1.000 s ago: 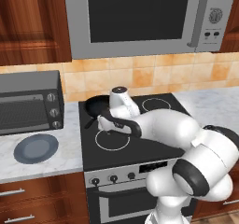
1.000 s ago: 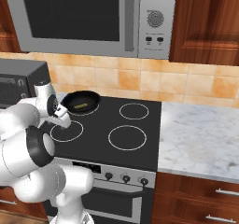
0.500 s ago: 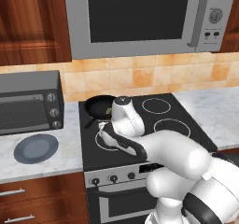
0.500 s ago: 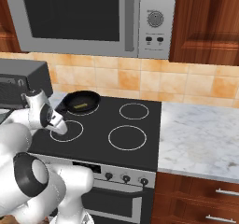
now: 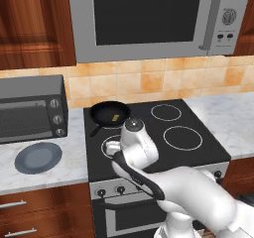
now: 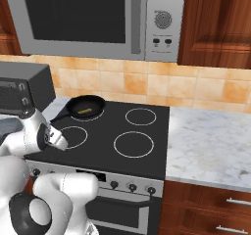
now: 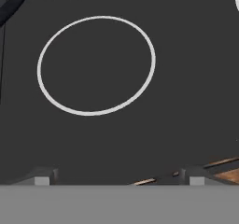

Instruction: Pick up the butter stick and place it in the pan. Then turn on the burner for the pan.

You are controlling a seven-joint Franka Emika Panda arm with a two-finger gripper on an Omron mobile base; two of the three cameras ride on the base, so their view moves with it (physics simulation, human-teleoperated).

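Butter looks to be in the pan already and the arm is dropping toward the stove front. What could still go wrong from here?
1. The knobs sit in a tight row; the pincer, fingers apart, could turn the wrong one.
2. The pan handle juts toward the front-left ring; the arm, close above, might nudge it and shift the butter stick.

A small yellow butter stick (image 5: 115,117) lies in the round black frying pan (image 5: 109,114), left of centre frame.
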